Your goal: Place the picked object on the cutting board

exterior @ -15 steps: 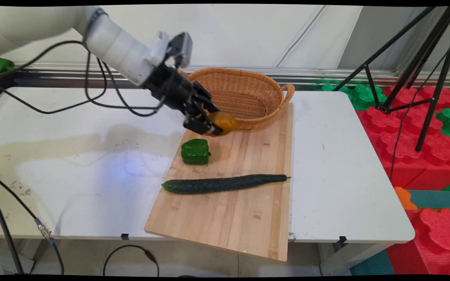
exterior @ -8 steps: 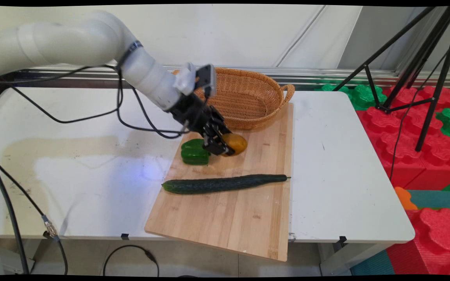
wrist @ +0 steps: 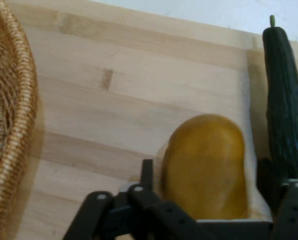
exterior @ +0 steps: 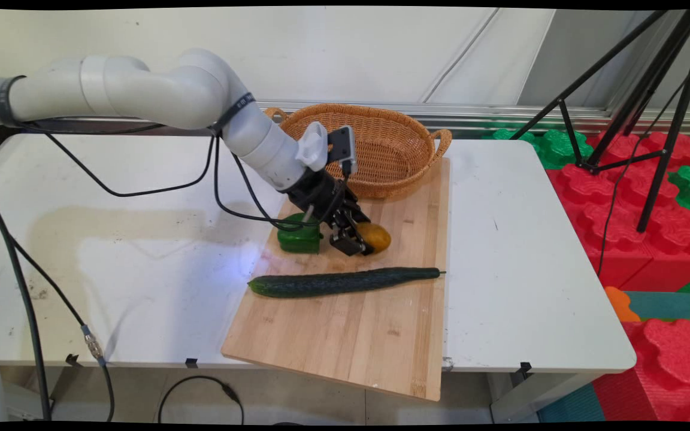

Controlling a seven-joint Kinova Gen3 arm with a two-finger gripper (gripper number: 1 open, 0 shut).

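**Gripper holding a yellow fruit low over the cutting board**

The black gripper [exterior: 362, 242] was clenched on a yellow-orange fruit [exterior: 375, 237], its two fingers pressed against the fruit's opposite sides. In the hand view the same fruit [wrist: 204, 167] sat between the fingers [wrist: 148, 172], with the gripper [wrist: 211, 200] rising from the bottom edge. The fruit was down at the surface of the wooden cutting board [exterior: 381, 335], on the board's far half; whether it touched the wood could not be told.

Just to the left of the gripper, on the board's left edge, lay a green pepper [exterior: 298, 237], partly hidden by the arm's wrist. Nearer the camera, a long dark cucumber [exterior: 342, 281] lay across the board, its stem end pointing right. In the hand view the cucumber [wrist: 287, 100] ran along the right side, close beside the fruit, and the board [wrist: 119, 100] filled most of the picture.

On the board's far end stood a woven basket [exterior: 405, 158] with two small handles, its rim overlapping the board's far edge. The rim of the basket [wrist: 14, 125] curved down the left side of the hand view. Black cables hung from the arm over the table's left part.
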